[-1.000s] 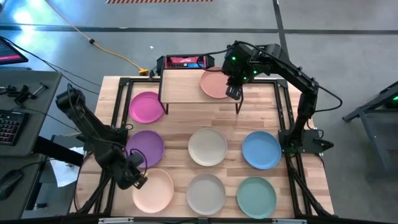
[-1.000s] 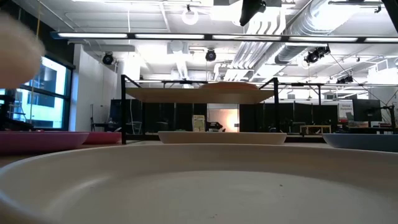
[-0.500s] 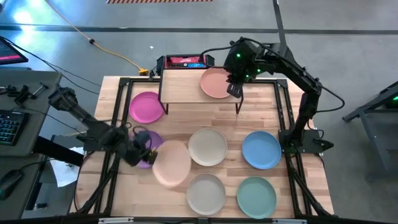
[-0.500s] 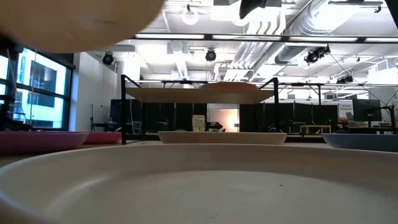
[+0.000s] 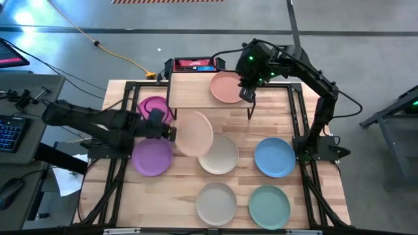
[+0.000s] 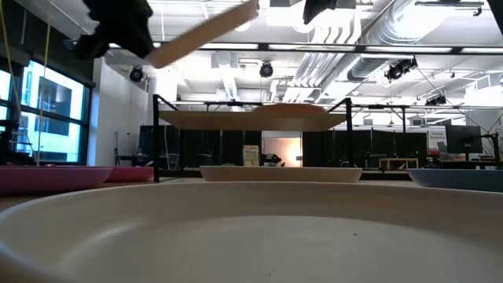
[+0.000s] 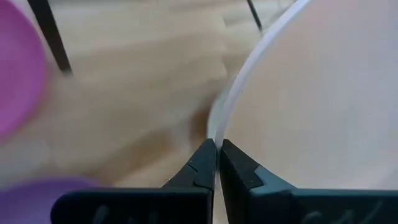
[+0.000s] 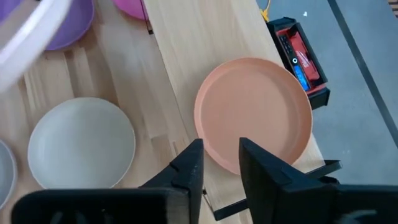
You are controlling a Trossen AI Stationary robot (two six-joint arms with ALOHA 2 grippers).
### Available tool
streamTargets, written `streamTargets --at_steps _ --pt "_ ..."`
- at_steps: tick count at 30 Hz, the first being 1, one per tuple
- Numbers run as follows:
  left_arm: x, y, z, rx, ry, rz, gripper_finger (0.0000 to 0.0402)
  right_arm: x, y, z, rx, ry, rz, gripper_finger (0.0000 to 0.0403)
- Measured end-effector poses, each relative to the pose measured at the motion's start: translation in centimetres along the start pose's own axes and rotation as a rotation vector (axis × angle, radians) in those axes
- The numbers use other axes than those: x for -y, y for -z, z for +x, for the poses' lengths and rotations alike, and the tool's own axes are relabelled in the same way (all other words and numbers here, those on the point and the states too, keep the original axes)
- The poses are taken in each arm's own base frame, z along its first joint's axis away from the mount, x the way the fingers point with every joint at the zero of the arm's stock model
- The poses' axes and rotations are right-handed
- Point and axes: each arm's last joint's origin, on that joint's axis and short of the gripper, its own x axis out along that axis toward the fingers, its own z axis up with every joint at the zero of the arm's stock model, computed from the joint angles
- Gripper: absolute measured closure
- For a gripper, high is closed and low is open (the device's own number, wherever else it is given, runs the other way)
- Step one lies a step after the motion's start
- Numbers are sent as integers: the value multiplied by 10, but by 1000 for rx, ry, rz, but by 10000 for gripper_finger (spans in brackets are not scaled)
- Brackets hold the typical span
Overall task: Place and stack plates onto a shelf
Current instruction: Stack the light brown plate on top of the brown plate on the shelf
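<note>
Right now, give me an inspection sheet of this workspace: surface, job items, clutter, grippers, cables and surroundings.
Surface: wooden table, black frame.
Job's things: salmon plate lies on the shelf; pale peach plate held tilted in the air; pink, purple, cream, blue, beige and teal plates on the table.
Clutter: red device behind the shelf.
Grippers: left gripper shut on the pale peach plate's rim; right gripper open above the salmon plate.
Cables: yellow cable on the floor.
Surroundings: desk with keyboard at left.
</note>
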Motion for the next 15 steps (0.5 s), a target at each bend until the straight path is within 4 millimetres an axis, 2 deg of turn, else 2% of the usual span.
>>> streamTargets --at_steps 6,10,15 --pt "-6 -33 2 106 -56 3 401 2 -10 0 98 59 83 283" --pt "-10 -53 2 164 -88 12 401 0 -18 0 177 76 121 282" --pt "-9 -82 3 233 -129 66 401 -3 -30 7 236 200 125 289"
